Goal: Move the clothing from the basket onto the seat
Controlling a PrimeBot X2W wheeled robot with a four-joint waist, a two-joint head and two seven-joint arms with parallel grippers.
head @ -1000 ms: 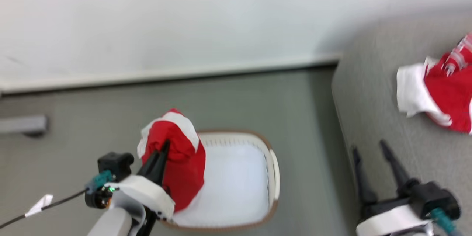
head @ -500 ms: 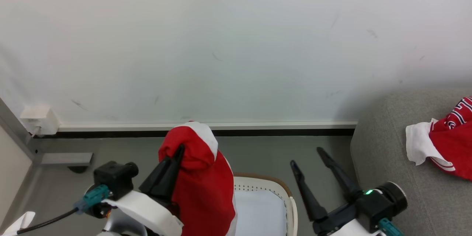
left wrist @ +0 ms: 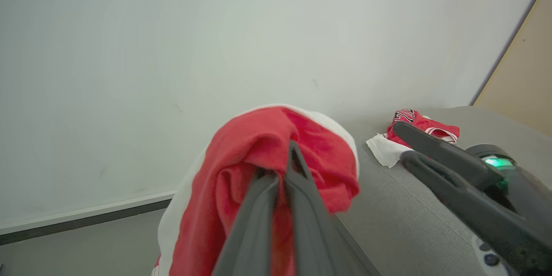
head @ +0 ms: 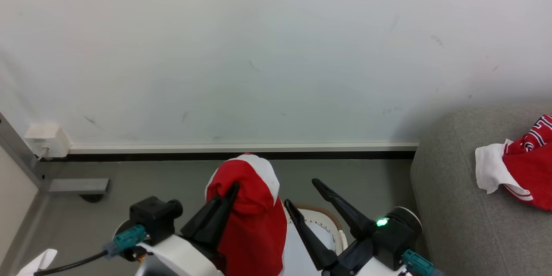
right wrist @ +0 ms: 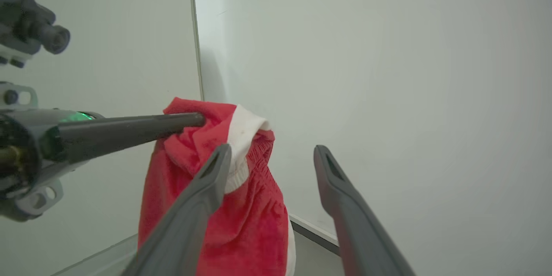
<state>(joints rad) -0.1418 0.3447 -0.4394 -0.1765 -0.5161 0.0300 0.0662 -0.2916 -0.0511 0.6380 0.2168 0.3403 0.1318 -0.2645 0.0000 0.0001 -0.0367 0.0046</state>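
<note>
a red garment with a white panel hangs bunched in the air. it is pinched near its top between the two dark fingers of the left gripper, which is clamped tight on the cloth. the fabric drapes down from the fingertips in a loose fold, with a white band across the crown and red below. its lower end runs off the bottom of the head view.

just to its right, low in that view, a piece of the basket peeks out between the two grippers: a cream perforated rim with a brown edge. whether the cloth touches the basket cannot be told.

beside the cloth on the right is the right gripper. its fingers are spread wide, hold nothing, and point up toward the wall. a green light glows on its wrist. in the right wrist view its near finger overlaps the cloth, but contact cannot be told.

further right stands the grey sofa, its rounded end near the basket. on its cushion, well apart from the held piece, a second garment lies crumpled, red with a white part and striped trim.

behind everything is a pale wall with a white skirting above a grey floor. a small white box sits low on the wall at the left.
</note>
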